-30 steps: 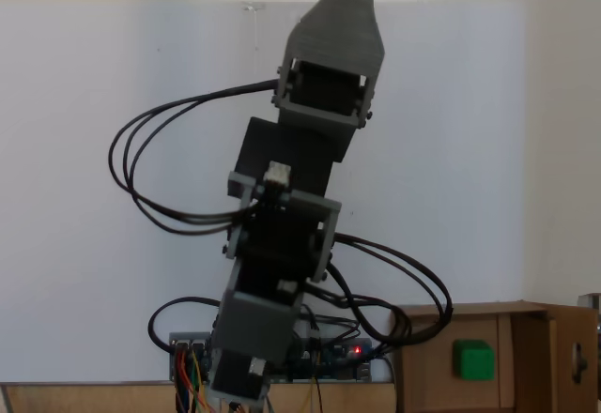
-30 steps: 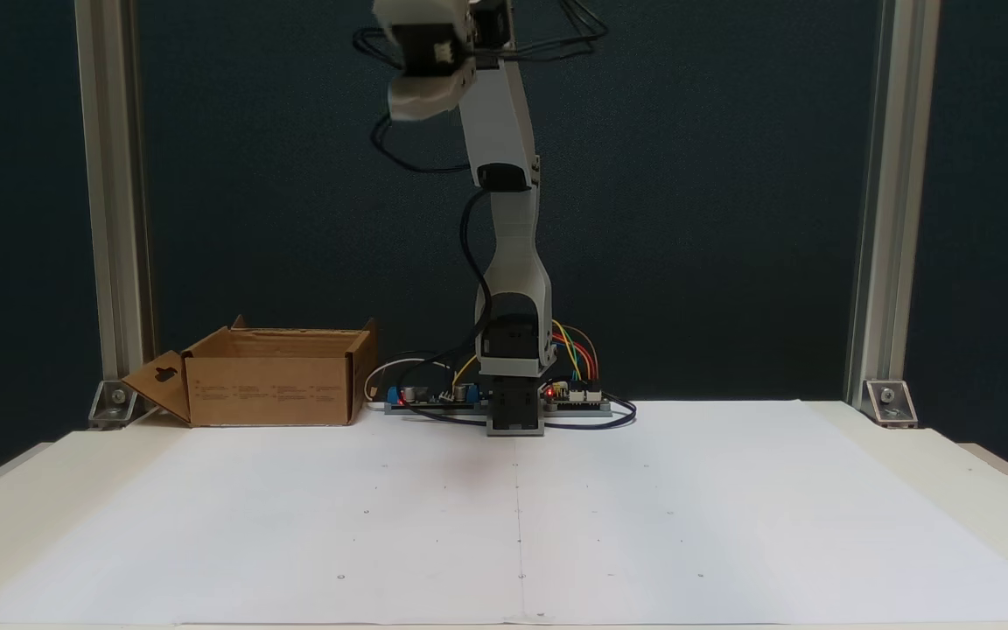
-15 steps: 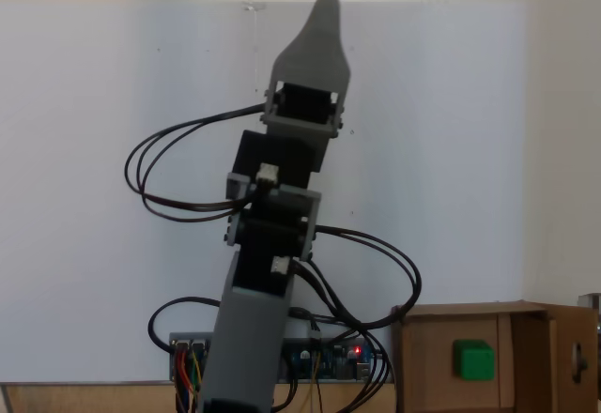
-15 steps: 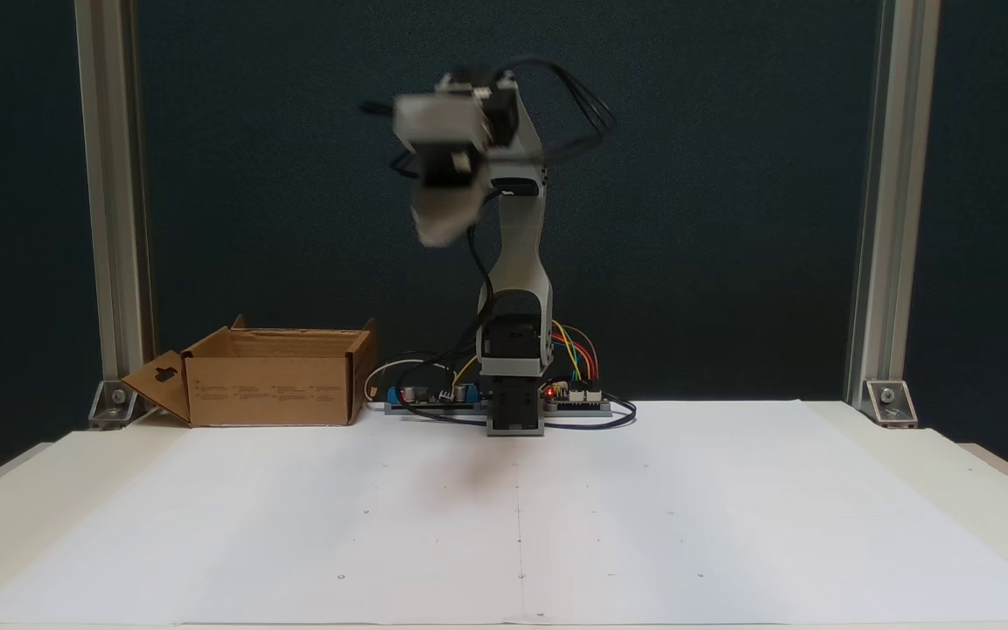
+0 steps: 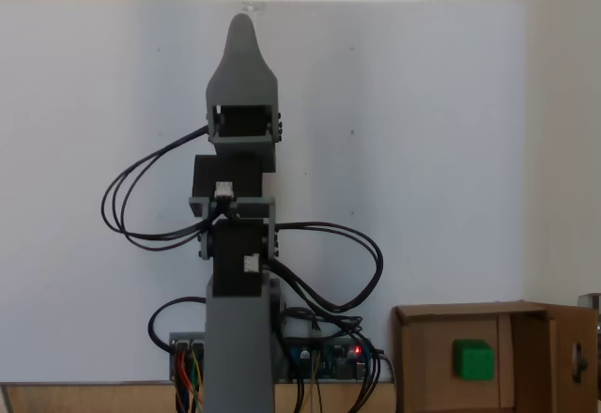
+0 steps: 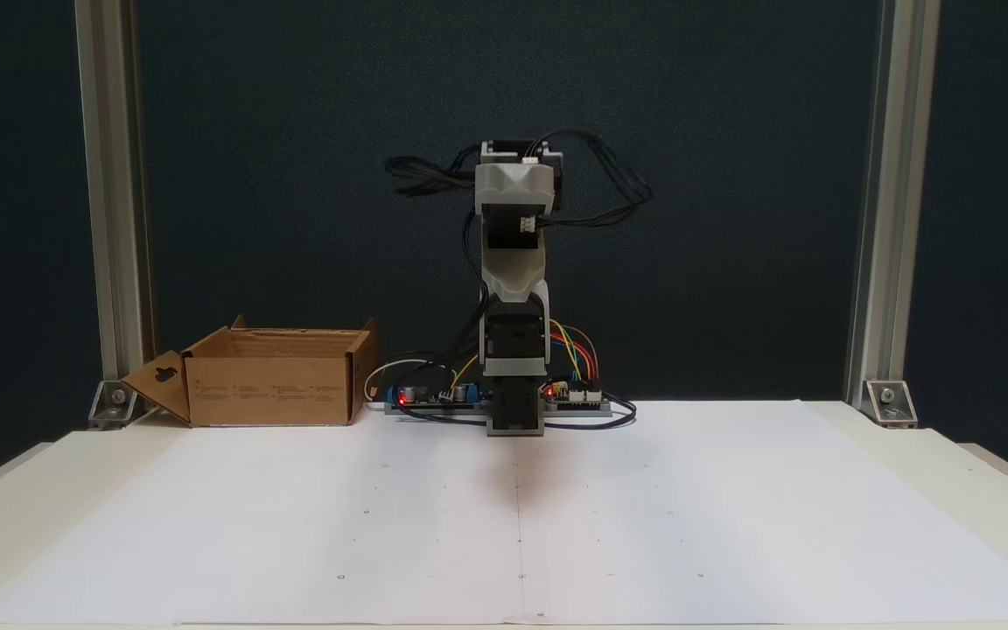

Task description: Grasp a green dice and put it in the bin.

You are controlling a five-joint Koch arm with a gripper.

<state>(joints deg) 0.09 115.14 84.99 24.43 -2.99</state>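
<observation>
The green dice (image 5: 472,359) is already sitting inside the bin (image 5: 423,361), lying well below and right of the claw (image 5: 241,30), whose jaw state I cannot tell.

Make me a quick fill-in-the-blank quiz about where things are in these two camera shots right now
1. The green dice lies inside the ____.
2. In a fixed view, the bin stands to the ____ of the arm's base.
3. The white sheet covering the table in front of the arm is made of ____.
4. A small light on the electronics board glows ____.

Missing words: bin; left; paper; red
</observation>
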